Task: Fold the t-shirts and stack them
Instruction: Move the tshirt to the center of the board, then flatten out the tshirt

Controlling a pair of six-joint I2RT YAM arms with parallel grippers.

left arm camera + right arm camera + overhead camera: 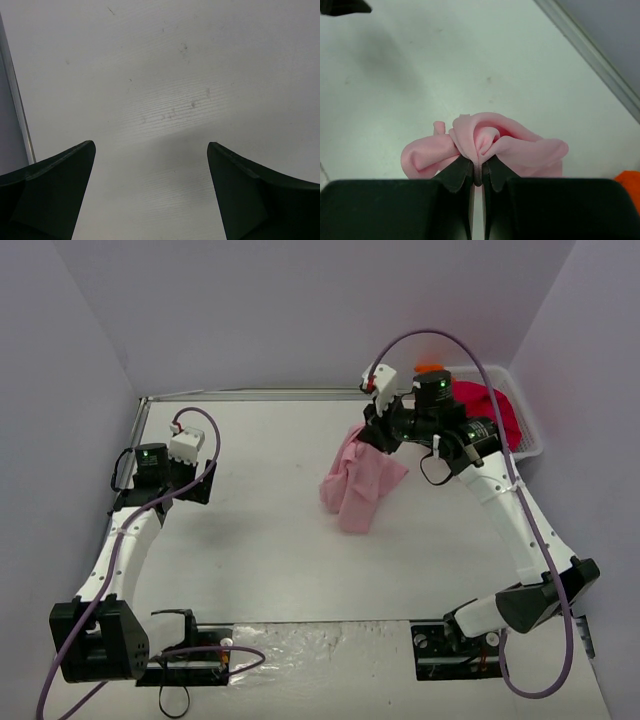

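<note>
The light pink t-shirt [358,485] was gripped by the right claw [372,432] right of the table's middle, toward the back. In the right wrist view the jaws were seen pressed together on 1 gathered fold of the cloth, with the rest bulging out in soft rolls beyond the tips. From above, the shirt was seen hanging from that pinch in a crumpled drape, its lower part apparently resting on the table [260,540]. A grip on 1 bunched point was judged to suit carrying the shirt out to open space, not folding it. No flat edge, sleeve or hem had been laid out yet.

The left claw [197,487] was held over bare table at the left, well apart from the shirt, with its jaws wide apart and nothing between them. It was judged to be kept ready there, so that a second corner could be taken once the cloth was brought within reach.

2 more shirts, 1 magenta-red [500,410] and 1 orange [430,367], were left in the white basket [528,447] at the back right corner, just behind the right arm. The task was therefore judged to be at its start, with no fold made and no stack begun.
</note>
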